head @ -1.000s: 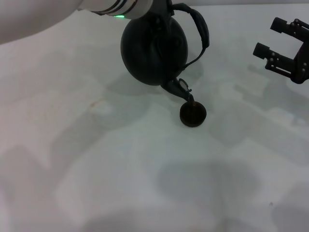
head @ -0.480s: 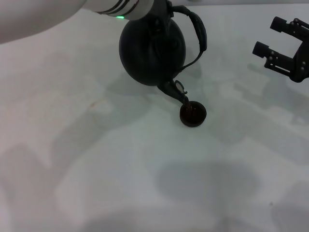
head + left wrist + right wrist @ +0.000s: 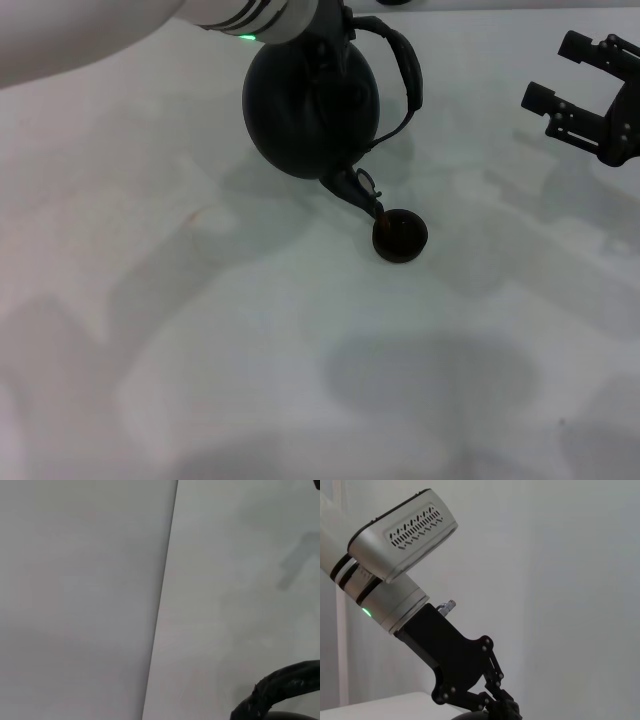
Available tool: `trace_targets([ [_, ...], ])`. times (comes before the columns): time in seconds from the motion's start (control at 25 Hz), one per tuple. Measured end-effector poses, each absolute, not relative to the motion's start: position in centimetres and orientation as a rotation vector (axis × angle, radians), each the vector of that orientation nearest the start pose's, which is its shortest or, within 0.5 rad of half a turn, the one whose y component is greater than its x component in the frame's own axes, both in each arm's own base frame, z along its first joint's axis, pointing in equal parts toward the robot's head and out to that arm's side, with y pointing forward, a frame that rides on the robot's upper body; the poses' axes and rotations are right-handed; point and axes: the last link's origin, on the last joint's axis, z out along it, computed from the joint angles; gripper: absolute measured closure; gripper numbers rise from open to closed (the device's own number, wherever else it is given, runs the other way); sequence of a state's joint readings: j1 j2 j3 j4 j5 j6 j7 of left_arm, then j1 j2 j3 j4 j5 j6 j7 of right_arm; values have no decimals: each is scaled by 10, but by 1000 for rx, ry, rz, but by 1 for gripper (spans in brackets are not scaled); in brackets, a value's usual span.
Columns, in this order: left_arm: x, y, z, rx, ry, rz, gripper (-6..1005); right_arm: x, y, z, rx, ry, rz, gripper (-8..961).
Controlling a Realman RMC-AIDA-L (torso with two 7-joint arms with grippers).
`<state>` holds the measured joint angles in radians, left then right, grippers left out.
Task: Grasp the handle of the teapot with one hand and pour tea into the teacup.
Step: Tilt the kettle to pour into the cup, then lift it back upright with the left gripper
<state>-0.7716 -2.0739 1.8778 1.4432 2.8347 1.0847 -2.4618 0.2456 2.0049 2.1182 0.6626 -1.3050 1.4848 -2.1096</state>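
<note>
The round black teapot [image 3: 310, 105] hangs tilted above the table, its spout [image 3: 360, 192] pointing down at the rim of the small dark teacup [image 3: 400, 235]. Its arched handle [image 3: 407, 70] swings out to the right of the body. My left gripper [image 3: 338, 24] sits at the top of the pot, dark against it. In the right wrist view that left gripper [image 3: 504, 710] is shut on the dark handle at the picture's edge. A stretch of the handle [image 3: 280, 685] shows in the left wrist view. My right gripper [image 3: 555, 72] hovers open and empty at the far right.
The white table [image 3: 250, 350] carries only the teacup and soft shadows. A faint stain [image 3: 205, 213] marks it left of the cup. The table's far edge [image 3: 160, 605] shows in the left wrist view.
The teapot has drifted slightly left, and its spout tip has drawn from over the cup's middle to its left rim. The right arm has not moved.
</note>
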Motion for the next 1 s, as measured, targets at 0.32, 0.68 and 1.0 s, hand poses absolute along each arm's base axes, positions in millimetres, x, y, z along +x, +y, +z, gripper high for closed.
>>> trace_targets([
  [0.32,-49,383,-59,-2451,312,457,889,295,295,41,-2339,354,932,189],
  [0.68,-46,383,-60,-2452,324,460,890,296,294,42,-2334,357,931,189],
  [1.0,-45,383,-61,-2453,327,459,891,296,294,42,-2333,357,929,188],
])
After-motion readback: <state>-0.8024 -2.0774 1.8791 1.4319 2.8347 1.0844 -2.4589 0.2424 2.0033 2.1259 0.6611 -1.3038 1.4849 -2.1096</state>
